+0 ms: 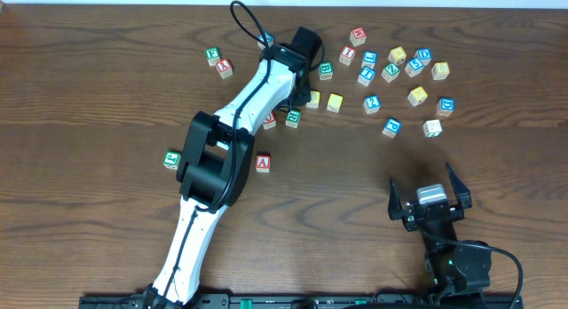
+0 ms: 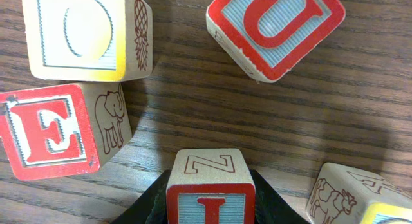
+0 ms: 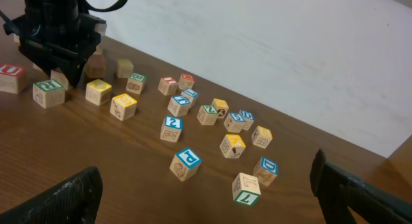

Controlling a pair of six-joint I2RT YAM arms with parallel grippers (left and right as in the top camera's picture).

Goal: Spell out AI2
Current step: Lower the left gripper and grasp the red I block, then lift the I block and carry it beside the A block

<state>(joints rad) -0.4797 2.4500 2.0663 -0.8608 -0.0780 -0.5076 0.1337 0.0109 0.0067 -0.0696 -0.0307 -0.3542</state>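
The I block (image 2: 207, 167) is pinched between the fingers of the left gripper (image 2: 210, 203), with the E block (image 2: 48, 137) and U block (image 2: 277, 28) nearby. The A block (image 1: 263, 162) is seen alone beside the left arm. The right gripper (image 1: 421, 174) is held spread wide.

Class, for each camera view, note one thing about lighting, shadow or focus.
Overhead: even light, with no harsh shadows on the table. Left wrist: a broad dark shadow lies on the wood above the I block, while the U block is crisp. Right wrist: its own fingers are dark foreground blurs, and the scattered blocks beyond are sharper.
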